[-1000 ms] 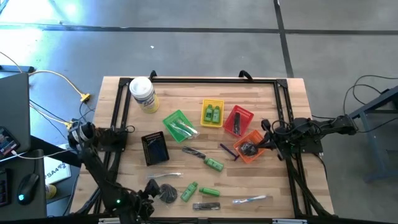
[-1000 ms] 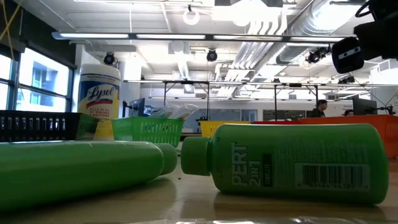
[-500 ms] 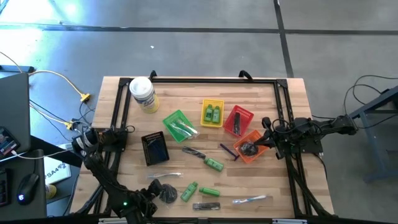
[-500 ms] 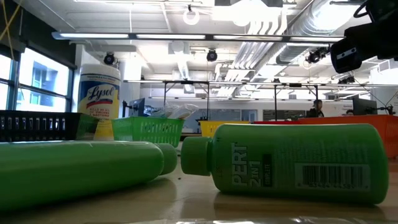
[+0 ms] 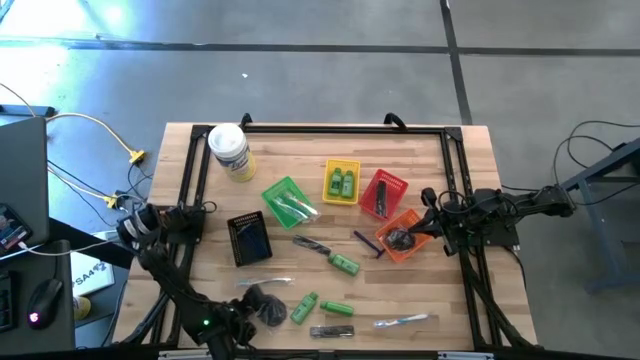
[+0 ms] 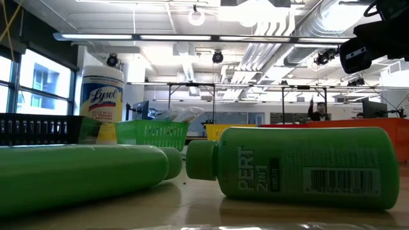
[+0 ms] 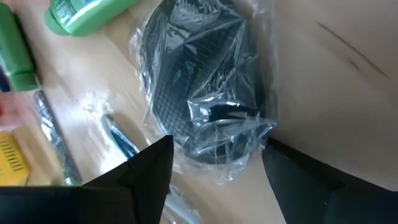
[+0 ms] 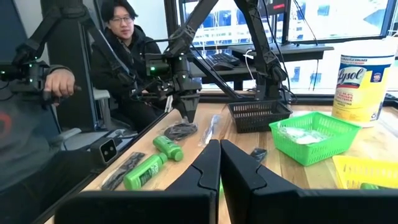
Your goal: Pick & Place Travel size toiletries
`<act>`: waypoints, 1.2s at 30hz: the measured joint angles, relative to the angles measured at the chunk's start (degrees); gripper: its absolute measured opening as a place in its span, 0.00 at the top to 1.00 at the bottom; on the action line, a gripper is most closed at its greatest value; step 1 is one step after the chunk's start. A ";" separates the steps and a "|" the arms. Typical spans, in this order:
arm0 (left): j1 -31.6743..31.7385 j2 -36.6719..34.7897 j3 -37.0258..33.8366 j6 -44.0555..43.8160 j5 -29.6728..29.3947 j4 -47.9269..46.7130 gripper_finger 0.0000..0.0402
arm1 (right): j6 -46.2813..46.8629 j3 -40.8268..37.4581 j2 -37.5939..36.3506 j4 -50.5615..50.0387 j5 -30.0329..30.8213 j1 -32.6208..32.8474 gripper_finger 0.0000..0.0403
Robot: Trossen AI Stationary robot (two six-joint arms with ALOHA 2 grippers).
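We see bare table (image 5: 440, 290) near its front right edge, two green bottles (image 5: 343, 182) in the yellow basket (image 5: 341, 166), a wrapped dark disc (image 7: 199, 87) lying front left between the spread fingers of the left gripper (image 5: 250, 303), and the right gripper (image 5: 425, 224) closed over the orange basket (image 5: 412, 247).

Wooden table (image 5: 200, 250) carries five small baskets: black (image 5: 249, 240), green (image 5: 287, 201), yellow (image 5: 341, 181), red (image 5: 383, 194), orange (image 5: 405, 236). White-lidded jar (image 5: 230, 152) stands near the far left corner. Green bottles (image 5: 344, 264), wrapped pieces and a dark disc (image 5: 270, 313) lie loose at the near edge. Left gripper (image 5: 247, 300) hangs beside the disc; right gripper (image 5: 428, 226) sits at the orange basket.
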 joint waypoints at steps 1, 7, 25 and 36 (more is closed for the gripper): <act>0.31 -0.11 -0.26 0.33 0.76 0.64 0.41 | 0.03 0.00 0.00 0.09 -0.02 0.00 0.99; 0.69 -0.03 -0.47 3.37 3.09 2.03 0.59 | 0.05 0.00 0.00 0.22 -0.04 0.02 0.99; 0.56 -5.09 7.79 -0.44 3.78 -9.53 0.99 | 0.03 0.00 0.00 0.18 -0.06 0.01 0.99; 0.56 -23.93 9.17 -0.18 2.01 -11.40 1.00 | -1.55 0.00 0.00 0.17 -0.28 0.02 0.99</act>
